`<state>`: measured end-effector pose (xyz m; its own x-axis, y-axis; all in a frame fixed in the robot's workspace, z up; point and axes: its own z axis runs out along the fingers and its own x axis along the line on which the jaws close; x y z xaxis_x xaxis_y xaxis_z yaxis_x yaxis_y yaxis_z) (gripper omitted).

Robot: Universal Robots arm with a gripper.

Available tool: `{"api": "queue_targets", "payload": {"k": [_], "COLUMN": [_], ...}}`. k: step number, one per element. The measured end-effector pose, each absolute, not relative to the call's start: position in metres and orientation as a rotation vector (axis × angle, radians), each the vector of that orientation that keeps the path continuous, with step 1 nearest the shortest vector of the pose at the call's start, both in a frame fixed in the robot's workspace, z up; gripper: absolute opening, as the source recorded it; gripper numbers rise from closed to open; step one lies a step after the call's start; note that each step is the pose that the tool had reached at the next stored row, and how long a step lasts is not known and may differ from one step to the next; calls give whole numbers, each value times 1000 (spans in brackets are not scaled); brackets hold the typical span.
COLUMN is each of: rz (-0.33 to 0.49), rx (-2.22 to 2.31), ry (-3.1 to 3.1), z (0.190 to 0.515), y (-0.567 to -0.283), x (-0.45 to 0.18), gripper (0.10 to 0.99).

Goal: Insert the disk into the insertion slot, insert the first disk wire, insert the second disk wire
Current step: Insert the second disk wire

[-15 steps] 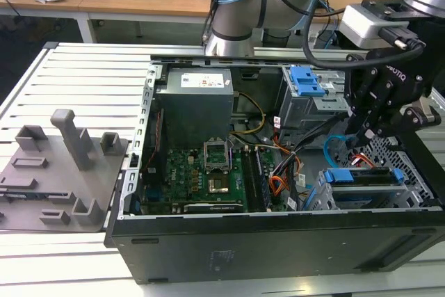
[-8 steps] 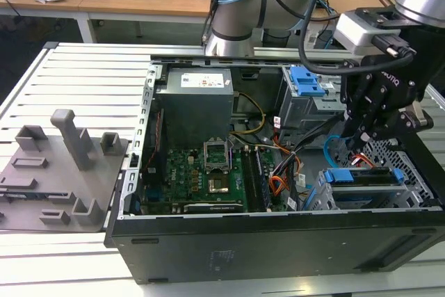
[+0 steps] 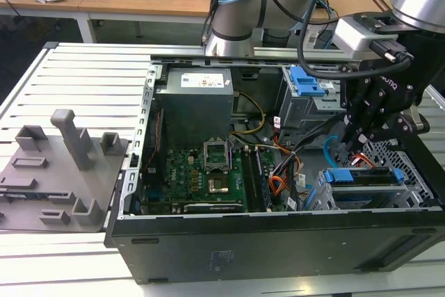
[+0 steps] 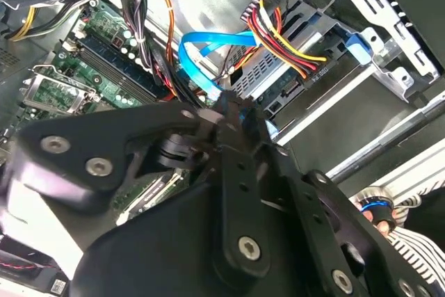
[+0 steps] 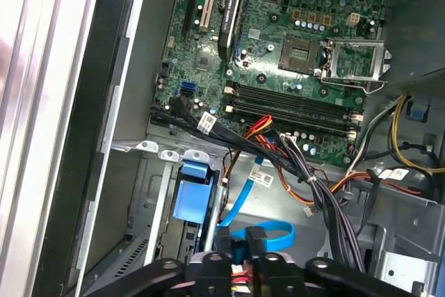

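The disk (image 3: 361, 175), in its bright blue carrier, lies inside the insertion slot (image 3: 410, 184), a perforated grey cage at the exterior view's right end of the open computer case. My gripper (image 3: 354, 145) hangs just above the disk's inner end. In both wrist views the black fingers (image 4: 233, 119) are part open by the connector end of a flat blue disk wire (image 4: 198, 53), which loops back toward the motherboard. A black connector with red, yellow and black wires (image 4: 306, 60) sits against the disk's edge. The blue carrier (image 5: 191, 196) and my gripper (image 5: 241, 259) also appear in the first wrist view.
The motherboard (image 3: 201, 172) and the grey power supply (image 3: 195, 102) fill the case's left half. A taller bay with a blue latch (image 3: 306, 83) stands behind my gripper. Loose cable bundles (image 5: 306, 179) cross beside the cage. A grey fixture plate (image 3: 55, 172) lies on the slatted table.
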<state>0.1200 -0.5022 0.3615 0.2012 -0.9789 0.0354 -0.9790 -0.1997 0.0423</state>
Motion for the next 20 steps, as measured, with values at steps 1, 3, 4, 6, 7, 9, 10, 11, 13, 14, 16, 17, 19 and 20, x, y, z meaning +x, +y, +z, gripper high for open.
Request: {"api": "queue_targets", "payload": {"k": [1, 3, 4, 6, 7, 9, 10, 11, 13, 14, 16, 17, 19, 20], "rz": [1, 1, 1, 1, 1, 1, 1, 1, 1, 1, 1, 1, 1, 1], "rx": [2391, 2392, 2392, 2392, 2392, 2392, 2392, 2392, 2392, 2392, 2392, 2392, 2392, 2392], "ry": [-1951, -1951, -1951, -1951, -1951, -1951, -1951, -1951, -1951, -1951, -1951, -1951, -1951, -1951], "z": [361, 361, 361, 361, 361, 361, 361, 361, 361, 361, 361, 360, 357, 356], "y": [-502, -502, -502, -502, -504, -512, -515, -520, -527, -528, -529, -529, -529, -529], "x": [120, 120, 120, 120, 120, 120, 120, 120, 120, 120, 120, 120, 120, 120], "gripper": [165, 165, 165, 165, 165, 165, 165, 165, 165, 165, 165, 165, 165, 165]}}
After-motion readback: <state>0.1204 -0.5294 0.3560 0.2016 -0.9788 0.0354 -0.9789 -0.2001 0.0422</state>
